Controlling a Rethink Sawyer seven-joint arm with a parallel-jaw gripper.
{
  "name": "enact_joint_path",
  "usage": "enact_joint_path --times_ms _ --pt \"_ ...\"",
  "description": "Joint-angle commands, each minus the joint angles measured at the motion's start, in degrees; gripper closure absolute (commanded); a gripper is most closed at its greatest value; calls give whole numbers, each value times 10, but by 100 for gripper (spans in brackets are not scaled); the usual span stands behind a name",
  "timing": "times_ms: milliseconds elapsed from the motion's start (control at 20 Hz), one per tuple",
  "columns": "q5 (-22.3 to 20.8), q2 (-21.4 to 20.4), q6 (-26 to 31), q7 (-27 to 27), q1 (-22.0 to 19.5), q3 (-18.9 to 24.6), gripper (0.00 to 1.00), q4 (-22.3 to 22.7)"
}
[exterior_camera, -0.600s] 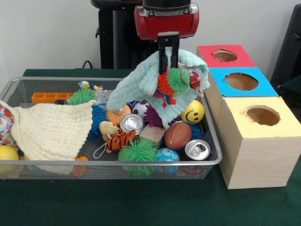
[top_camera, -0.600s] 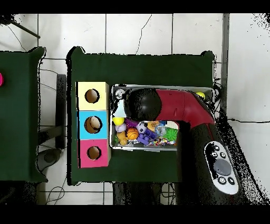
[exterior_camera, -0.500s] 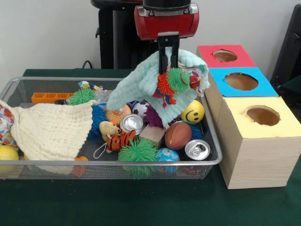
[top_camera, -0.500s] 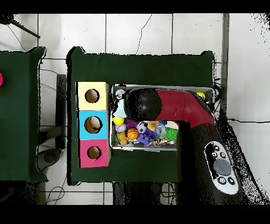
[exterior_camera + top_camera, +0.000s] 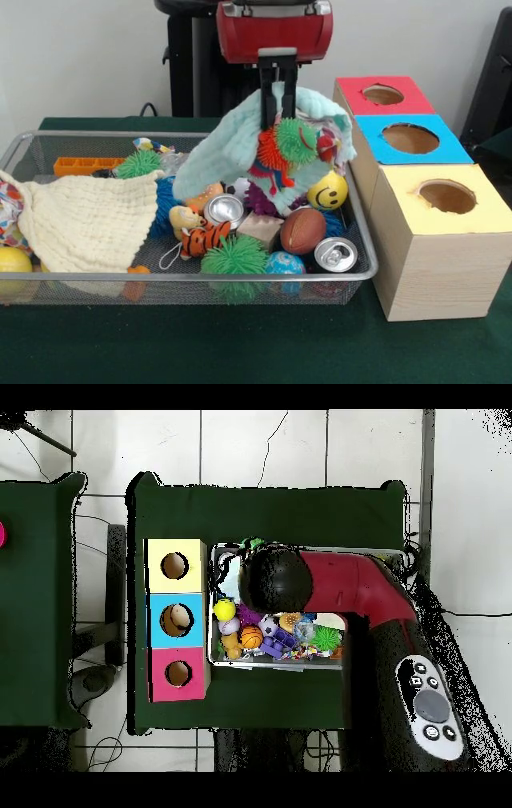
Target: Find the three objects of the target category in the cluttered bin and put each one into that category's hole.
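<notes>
Front view: hand (image 5: 278,120) pinching mint cloth (image 5: 232,148), spiky balls (image 5: 286,142) directly beneath.

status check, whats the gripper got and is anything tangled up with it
Gripper shut on mint green cloth, lifted over the wire bin. Orange and green spiky balls hang with the cloth. Box holes unobstructed; cloth drapes toward red box.

Wire-mesh metal bin (image 5: 96,290), woolly cream cloth (image 5: 88,220), shiny metal cans (image 5: 335,254), wood-grain boxes (image 5: 436,272), matt green tablecloth (image 5: 240,344).

No legible text, seemingly.
</notes>
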Motion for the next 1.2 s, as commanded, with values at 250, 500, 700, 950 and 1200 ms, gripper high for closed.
enact_joint_path --times_ms 250,500,700,950,1200 --pt "-97 -18 -335 19 -129 189 100 71" --pt "-119 -12 -362 33 -136 205 100 82" --pt "-119 -14 -367 48 -129 195 100 86" --pt "-121 -15 -368 54 -127 192 100 89" --pt "-120 -18 -363 56 -125 189 100 88"
